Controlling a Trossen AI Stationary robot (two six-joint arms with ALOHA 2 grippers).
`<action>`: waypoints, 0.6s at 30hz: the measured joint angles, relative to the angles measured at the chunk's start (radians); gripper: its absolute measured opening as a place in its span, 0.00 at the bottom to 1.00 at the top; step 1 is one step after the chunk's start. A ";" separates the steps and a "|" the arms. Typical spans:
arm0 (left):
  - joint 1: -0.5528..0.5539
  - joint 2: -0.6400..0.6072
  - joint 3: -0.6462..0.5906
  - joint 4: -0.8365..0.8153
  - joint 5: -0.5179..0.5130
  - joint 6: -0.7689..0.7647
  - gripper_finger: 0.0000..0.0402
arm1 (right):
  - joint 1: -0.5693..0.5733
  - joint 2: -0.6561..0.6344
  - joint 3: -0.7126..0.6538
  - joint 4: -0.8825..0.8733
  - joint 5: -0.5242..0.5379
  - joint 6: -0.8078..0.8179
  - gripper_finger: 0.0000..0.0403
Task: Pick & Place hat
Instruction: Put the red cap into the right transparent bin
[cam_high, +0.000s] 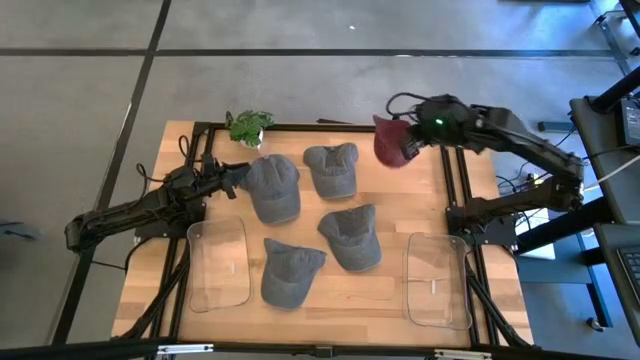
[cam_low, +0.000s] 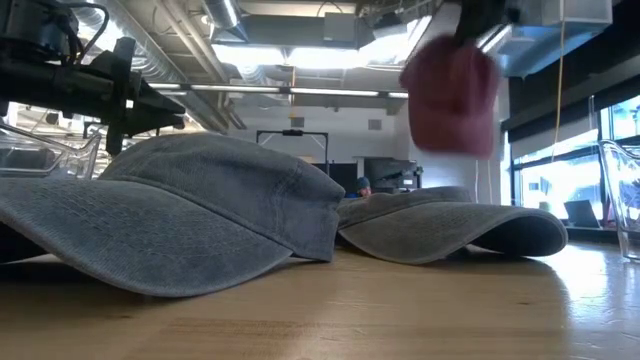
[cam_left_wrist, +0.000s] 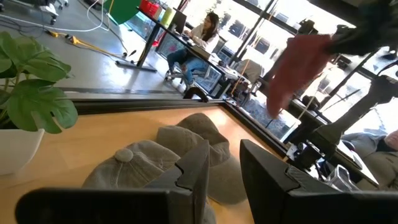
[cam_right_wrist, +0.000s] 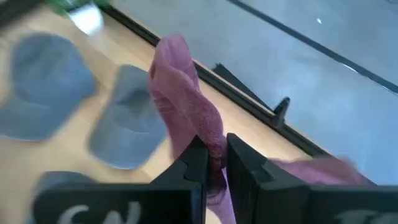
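A dark red cap (cam_high: 394, 142) hangs in the air over the table's far right corner, held by my right gripper (cam_right_wrist: 216, 163); it also shows in the low view (cam_low: 452, 95) and far off in the left wrist view (cam_left_wrist: 297, 65). Several grey caps (cam_high: 272, 187) lie brim-down on the wooden table. My left gripper (cam_left_wrist: 224, 168) hovers at the table's far left, just left of one grey cap (cam_left_wrist: 146, 163), fingers a little apart, touching nothing. My right gripper pinches a bunched fold of the red cap's cloth (cam_right_wrist: 214, 146) between its two fingers. The cap (cam_low: 452, 95) is lifted clear of the table and hangs crumpled below the fingers; which part of the cap it has cannot be told.
A small potted plant (cam_high: 248, 127) stands at the table's far edge. Two clear plastic bins sit near the front corners, one left (cam_high: 217, 262) and one right (cam_high: 436, 280). A black frame rail (cam_high: 455, 180) runs around the table.
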 joint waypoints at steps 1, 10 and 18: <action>0.000 0.000 0.000 0.000 0.000 0.000 0.21 | 0.035 0.000 0.037 -0.041 0.016 0.039 0.10; 0.000 0.000 0.000 0.000 0.004 -0.001 0.21 | 0.390 0.000 0.135 -0.238 0.035 0.402 0.10; 0.000 0.000 0.000 0.000 0.005 -0.026 0.22 | 0.712 0.007 0.118 -0.341 0.029 0.764 0.10</action>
